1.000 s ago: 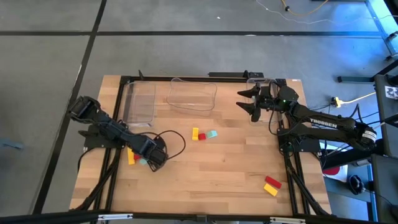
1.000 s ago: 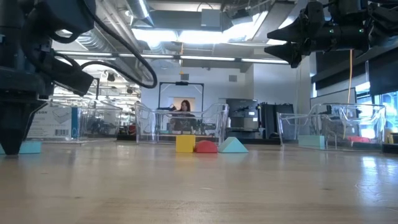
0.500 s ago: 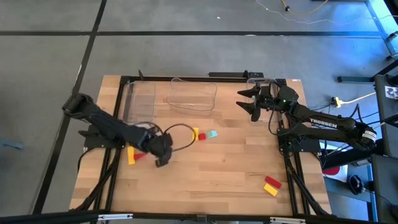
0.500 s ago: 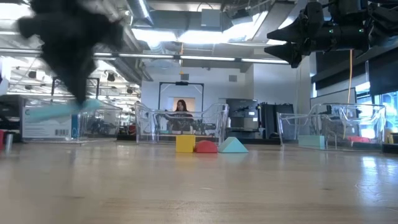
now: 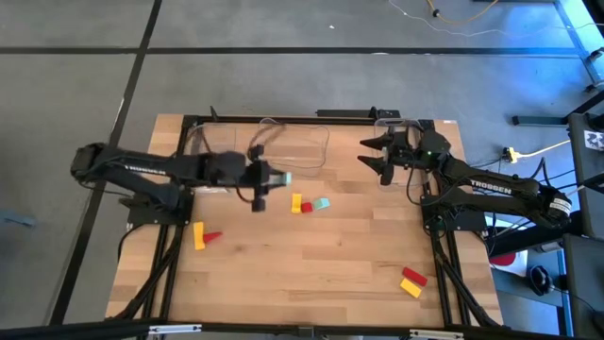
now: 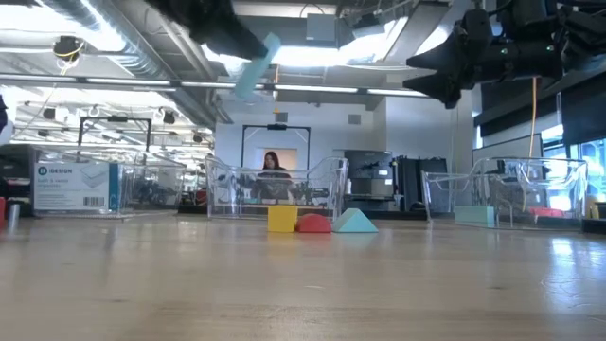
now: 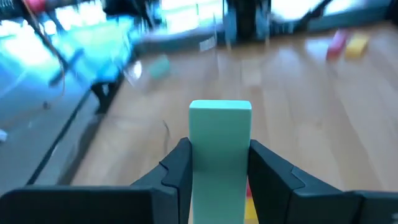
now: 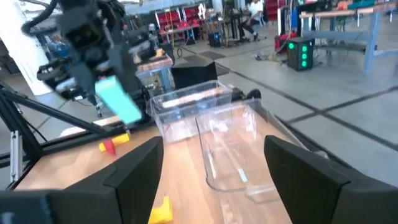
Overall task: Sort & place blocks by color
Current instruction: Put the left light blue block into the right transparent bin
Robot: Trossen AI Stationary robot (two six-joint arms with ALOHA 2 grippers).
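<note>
My left gripper (image 5: 267,179) is shut on a light teal block (image 5: 280,178), high above the table in front of the middle clear bin (image 5: 291,144); the low view shows the block (image 6: 256,68) tilted in the air. My right gripper (image 5: 380,156) hangs open over the far-right bin, holding nothing. A yellow block (image 5: 295,202), a red block (image 5: 306,207) and a teal block (image 5: 322,203) lie flat together mid-table. Another yellow block (image 5: 198,235) and red block (image 5: 213,236) lie near the left edge, and a red block (image 5: 413,276) and yellow block (image 5: 410,288) near the right. My left gripper pinches the teal block between its two fingers (image 7: 178,167), on the two long side faces of its lower part (image 7: 219,171). The block's free end (image 7: 220,107) sticks out beyond the fingertips. The fingers point roughly level toward the table's right. The block is lifted clear and tilted.
Three clear bins stand along the far edge: left (image 5: 212,156), middle, and right (image 6: 502,201), which holds small teal and red pieces. A black frame borders the table. Bare wood lies in the middle and near parts (image 5: 311,264).
My left gripper has risen from the near-left blocks with the teal block, lifting it clear, and has swung toward the far side and the right, up to the middle bin. The yellow and red blocks there stayed put. My right arm has kept still.
</note>
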